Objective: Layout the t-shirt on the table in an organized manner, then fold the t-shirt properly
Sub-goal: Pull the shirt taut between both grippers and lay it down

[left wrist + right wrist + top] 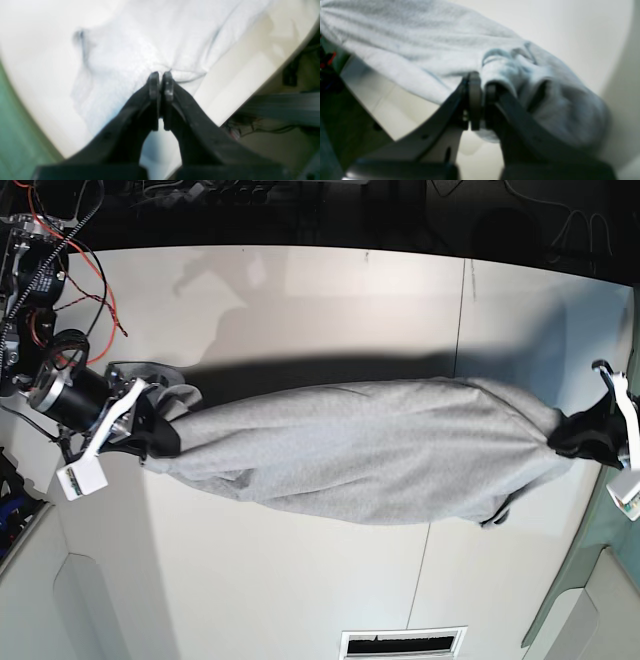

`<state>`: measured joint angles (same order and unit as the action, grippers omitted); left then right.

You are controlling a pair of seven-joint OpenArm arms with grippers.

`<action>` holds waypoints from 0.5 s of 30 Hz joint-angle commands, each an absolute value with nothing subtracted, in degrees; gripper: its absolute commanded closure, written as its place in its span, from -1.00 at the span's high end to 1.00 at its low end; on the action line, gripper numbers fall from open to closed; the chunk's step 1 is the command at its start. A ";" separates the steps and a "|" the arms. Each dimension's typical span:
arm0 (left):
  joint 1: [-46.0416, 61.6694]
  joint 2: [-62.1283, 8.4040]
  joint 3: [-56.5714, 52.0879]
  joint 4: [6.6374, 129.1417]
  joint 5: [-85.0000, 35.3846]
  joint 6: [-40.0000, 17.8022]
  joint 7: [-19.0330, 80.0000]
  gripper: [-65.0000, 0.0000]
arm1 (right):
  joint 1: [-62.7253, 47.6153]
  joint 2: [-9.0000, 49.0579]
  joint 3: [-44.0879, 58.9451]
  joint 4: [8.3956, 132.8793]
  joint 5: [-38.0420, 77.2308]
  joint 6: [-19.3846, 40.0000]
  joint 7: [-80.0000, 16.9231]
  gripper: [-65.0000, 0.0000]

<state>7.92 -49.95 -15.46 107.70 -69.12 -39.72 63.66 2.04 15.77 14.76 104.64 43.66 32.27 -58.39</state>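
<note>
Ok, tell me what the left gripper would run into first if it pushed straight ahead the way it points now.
The left gripper is already shut on the t-shirt, so straight ahead it would only push into more of that bunched grey cloth. Beyond the cloth lies the table, though depth is hard to judge in this blurred view.

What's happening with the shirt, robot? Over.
Left gripper and right gripper both shut on t-shirt. Shirt stretched between them over table. Nothing blocking.
</note>
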 commanded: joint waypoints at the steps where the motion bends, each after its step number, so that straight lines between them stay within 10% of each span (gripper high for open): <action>1: 8.16 -50.59 -16.10 108.49 -68.84 -40.00 61.67 -1.00 | 2.28 16.49 16.03 105.19 44.05 32.36 -57.08 -1.00; 8: 6.15 -41.50 -16.08 94.50 -51.79 -40.00 47.22 -1.00 | 6.98 15.14 14.06 91.70 38.89 31.66 -52.14 -1.00; 12: 0.80 -37.52 -16.08 83.05 -50.89 -40.00 46.94 -1.00 | 11.46 14.31 11.86 80.14 39.05 31.44 -52.95 -0.05; 15: 0.25 -36.99 -16.08 78.78 -51.22 -40.00 46.96 -1.00 | 10.57 14.24 12.64 78.78 40.01 31.46 -52.95 -0.01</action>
<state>0.82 -35.55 -15.40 78.22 -50.41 -39.51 47.94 9.63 13.47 12.14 77.73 38.65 31.11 -53.91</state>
